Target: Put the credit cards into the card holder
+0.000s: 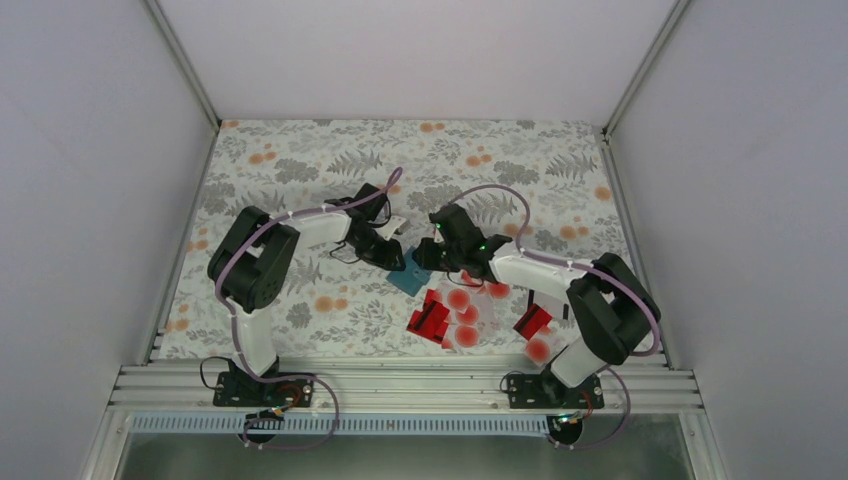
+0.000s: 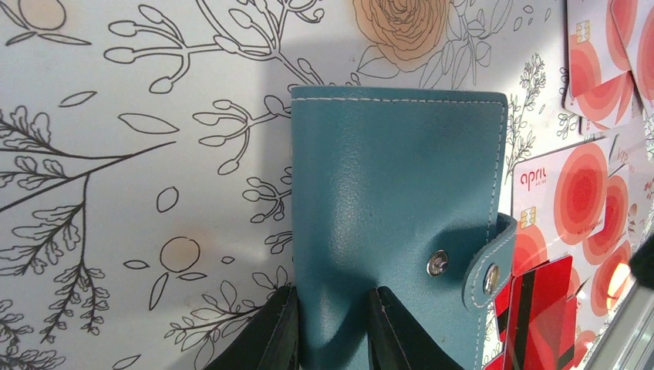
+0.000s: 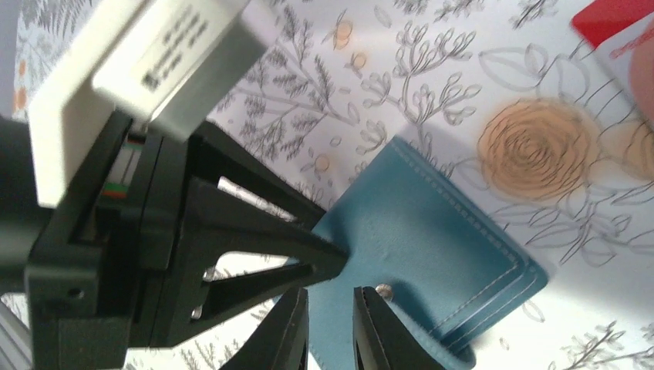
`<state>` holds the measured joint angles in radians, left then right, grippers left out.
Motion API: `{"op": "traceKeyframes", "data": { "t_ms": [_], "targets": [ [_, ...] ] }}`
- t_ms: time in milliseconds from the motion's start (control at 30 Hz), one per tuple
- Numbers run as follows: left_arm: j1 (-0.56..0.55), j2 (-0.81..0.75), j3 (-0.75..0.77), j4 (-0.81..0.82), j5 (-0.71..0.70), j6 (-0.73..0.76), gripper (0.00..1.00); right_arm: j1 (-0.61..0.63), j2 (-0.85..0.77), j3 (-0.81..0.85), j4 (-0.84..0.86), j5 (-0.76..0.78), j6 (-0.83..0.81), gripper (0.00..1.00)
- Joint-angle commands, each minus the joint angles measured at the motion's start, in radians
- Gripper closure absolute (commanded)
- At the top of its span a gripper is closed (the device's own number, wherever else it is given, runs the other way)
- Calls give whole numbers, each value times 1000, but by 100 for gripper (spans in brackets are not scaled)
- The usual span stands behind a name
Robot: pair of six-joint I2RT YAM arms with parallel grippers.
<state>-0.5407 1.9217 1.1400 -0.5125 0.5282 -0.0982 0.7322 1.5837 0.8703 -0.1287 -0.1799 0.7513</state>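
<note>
I'm pinching the card holder (image 2: 385,193) around the middle of the table (image 1: 300,180) with my left gripper (image 2: 333,308) nipping its edge, and it's looking light, floppy and slick-faced, so I'm favouring the stitched rims, with the thin credit cards (image 2: 571,193) lying just beside it.

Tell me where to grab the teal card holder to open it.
Probably the snap tab: it looks unsnapped and curls off one edge of the card holder, the only raised part of a flat wallet. Come in from that edge, jaws above and below the tab, clear of the left gripper at the opposite edge.
</note>
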Motion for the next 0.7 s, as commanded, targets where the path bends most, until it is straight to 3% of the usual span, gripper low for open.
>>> {"op": "traceKeyframes", "data": {
  "t_ms": [0,200,667],
  "targets": [
    [-22,96,-50,-65,-123,-3,78,56,-3,44,-107,27,-29,84],
    [-24,98,-47,-66,-134,-1,78,112,-6,41,-259,96,-6,85],
    [-27,89,-56,-64,-140,0,78,138,111,112,-295,197,17,84]
  ]
}}
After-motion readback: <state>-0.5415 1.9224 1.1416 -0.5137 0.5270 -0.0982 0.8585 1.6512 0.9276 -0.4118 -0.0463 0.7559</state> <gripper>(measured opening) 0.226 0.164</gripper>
